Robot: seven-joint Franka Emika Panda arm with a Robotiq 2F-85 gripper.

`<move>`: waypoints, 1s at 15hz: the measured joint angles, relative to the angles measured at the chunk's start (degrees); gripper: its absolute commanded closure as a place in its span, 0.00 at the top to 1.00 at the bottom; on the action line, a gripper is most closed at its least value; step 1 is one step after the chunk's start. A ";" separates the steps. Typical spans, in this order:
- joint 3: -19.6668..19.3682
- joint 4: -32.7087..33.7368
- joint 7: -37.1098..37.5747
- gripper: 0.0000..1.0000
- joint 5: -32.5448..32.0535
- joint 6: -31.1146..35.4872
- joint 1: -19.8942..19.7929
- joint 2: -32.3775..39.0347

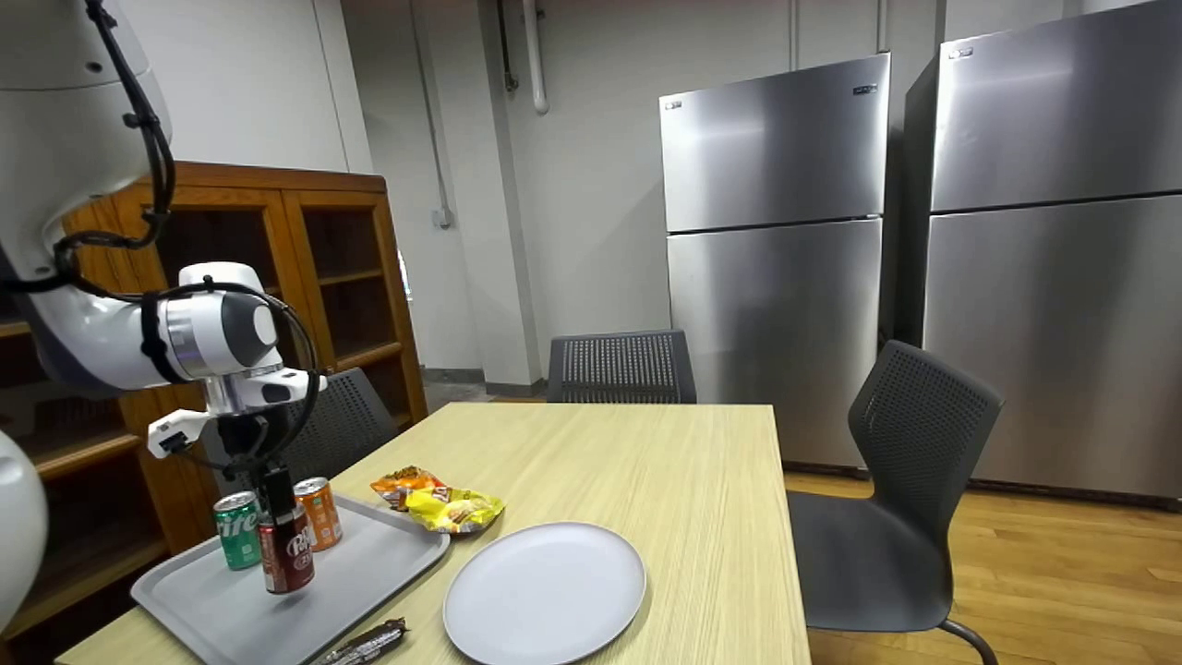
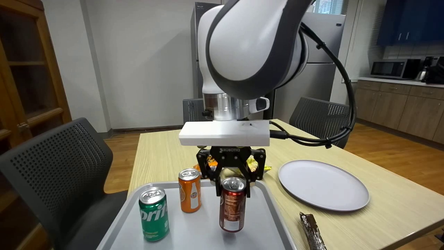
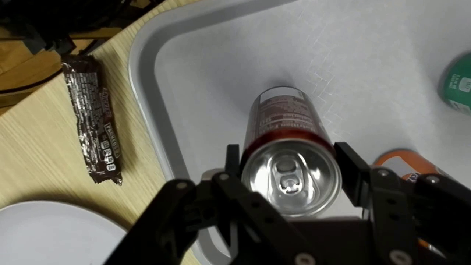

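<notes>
Pale table (image 1: 702,480): grey tray (image 1: 369,559), plate (image 1: 545,591), snack bags (image 1: 452,510), wrapped bar (image 3: 92,119).

- We list one soda can (image 2: 232,213), dark red, with white Dr Pepper lettering on one side and a pale nutrition panel (image 3: 283,112) on another.
- Top: we note a silver lid (image 3: 290,178) facing up, pull tab (image 3: 290,183) in place.
- State: we find it held near the top between the two fingers of the gripper (image 2: 233,194).
- Pose: upright.
- Place: over the grey tray (image 2: 187,232), inside its rim, base seemingly just above its floor.
</notes>
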 measured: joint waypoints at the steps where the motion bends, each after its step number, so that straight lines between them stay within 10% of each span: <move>1: -0.44 0.27 0.01 0.40 0.00 0.02 0.07 0.52; 12: -4.80 2.24 2.01 0.40 -0.71 0.13 2.46 3.34; 13: -4.94 2.25 2.12 0.90 -0.71 0.13 2.62 3.41; 15: -5.20 2.25 2.20 0.95 -0.71 0.08 2.97 3.49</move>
